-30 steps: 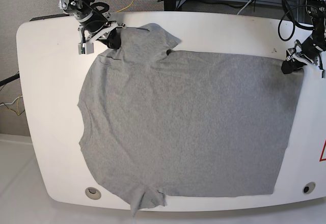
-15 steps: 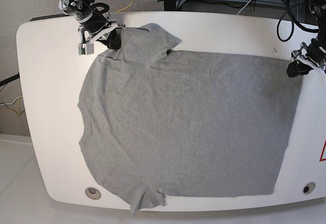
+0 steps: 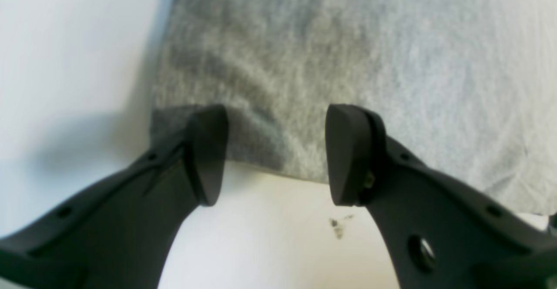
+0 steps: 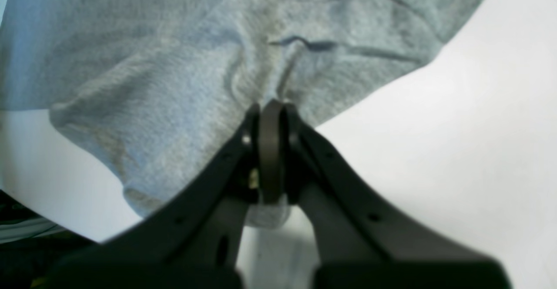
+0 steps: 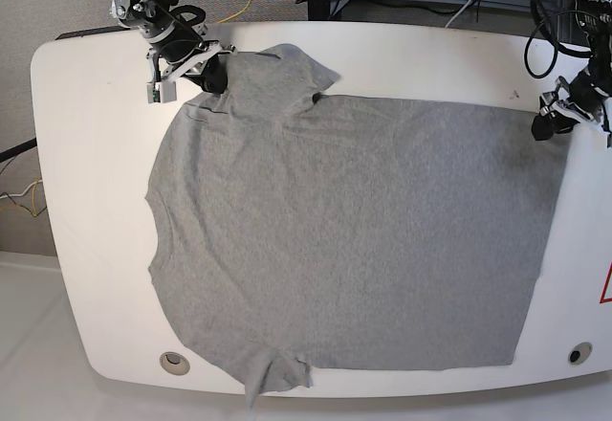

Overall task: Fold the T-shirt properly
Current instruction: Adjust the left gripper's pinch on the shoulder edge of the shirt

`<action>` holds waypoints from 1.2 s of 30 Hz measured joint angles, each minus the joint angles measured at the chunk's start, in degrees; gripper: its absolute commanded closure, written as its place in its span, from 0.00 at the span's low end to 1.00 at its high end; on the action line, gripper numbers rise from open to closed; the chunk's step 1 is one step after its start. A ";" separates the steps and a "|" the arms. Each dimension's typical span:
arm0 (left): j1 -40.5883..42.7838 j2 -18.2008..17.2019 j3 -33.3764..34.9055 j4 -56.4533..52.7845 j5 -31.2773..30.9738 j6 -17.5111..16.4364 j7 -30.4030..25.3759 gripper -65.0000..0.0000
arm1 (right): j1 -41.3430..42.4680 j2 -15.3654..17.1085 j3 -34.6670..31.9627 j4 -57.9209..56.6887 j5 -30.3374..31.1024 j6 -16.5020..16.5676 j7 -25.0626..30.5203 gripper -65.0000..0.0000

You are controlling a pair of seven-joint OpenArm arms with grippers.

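- T-shirt (image 5: 363, 230): the landmark, a grey garment spread over most of the tabletop (image 5: 96, 201). Its straight-edged end lies toward the left arm; the bunched sleeve part lies beside the right arm, and a small crumpled flap juts from its edge farthest from the arms.
- Left end effector (image 3: 276, 154): at the T-shirt's upper corner on the straight-edged end. Its two fingers stand spread, with fabric and the garment's edge visible between them; nothing is pinched. The placement across the edge presumably serves to take the corner from both sides.
- Right end effector (image 4: 278, 149): at the T-shirt's sleeve part, on the opposite end of the same long side. Its fingers are pressed together on a gathered fold of cloth, which creases toward the tips. This grip probably anchors the sleeve end while the other corner is secured.
- Stage, as judged: the T-shirt is unfolded, so the work appears to be at grasp preparation. A matched hold at both ends would let the side be carried over evenly; closing short of the edge could miss the cloth.
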 measured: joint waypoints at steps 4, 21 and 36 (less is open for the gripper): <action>0.57 -0.04 0.09 0.20 -0.20 0.22 -0.79 0.51 | 0.00 -0.02 0.00 -0.15 0.04 0.00 0.02 1.00; 1.86 0.09 0.15 1.92 0.85 2.05 -0.55 1.00 | 0.00 0.00 0.07 -0.26 0.15 0.02 0.02 1.00; 5.49 -0.33 0.02 5.92 0.50 1.03 0.33 0.62 | -0.09 0.02 0.13 -0.26 0.15 0.02 0.02 1.00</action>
